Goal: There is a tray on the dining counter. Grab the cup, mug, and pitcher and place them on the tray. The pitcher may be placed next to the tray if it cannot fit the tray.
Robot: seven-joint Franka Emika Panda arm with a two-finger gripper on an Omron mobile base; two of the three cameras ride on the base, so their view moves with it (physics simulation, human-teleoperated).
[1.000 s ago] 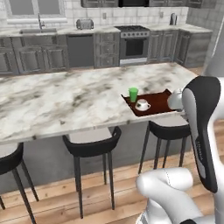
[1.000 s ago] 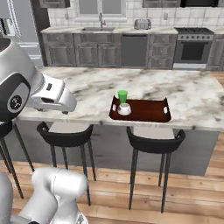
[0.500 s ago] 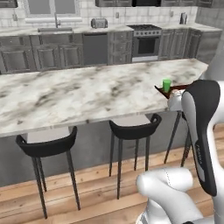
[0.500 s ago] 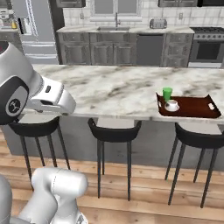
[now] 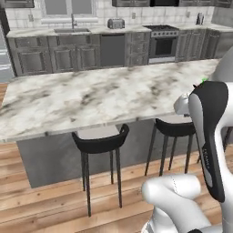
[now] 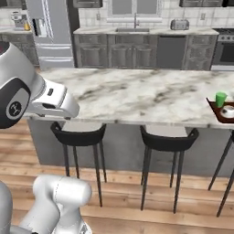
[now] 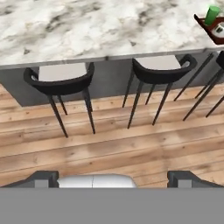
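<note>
The dining counter (image 6: 137,93) (image 5: 91,95) (image 7: 87,26) stretches across all three views. At its right end lies the dark red-brown tray (image 6: 215,109) (image 7: 202,22). On the tray stand the green cup (image 6: 220,99) (image 7: 213,14) and, just in front of it, the white mug (image 6: 227,111) (image 7: 218,29). The pitcher is out of view. My gripper (image 7: 113,178) hangs over the wooden floor in front of the stools, far left of the tray. It is open, with nothing between its fingertips (image 7: 43,178).
Black bar stools (image 6: 77,135) (image 6: 167,137) (image 5: 100,141) (image 7: 59,78) stand along the counter's near side. Grey cabinets, a sink and a stove (image 5: 163,43) line the back wall, with a fridge (image 6: 50,32) at the left. Wooden floor lies in front.
The base has driven left along the counter, so the whole scene has slid right and the tray now sits at the right edge. The gripper stays open.
</note>
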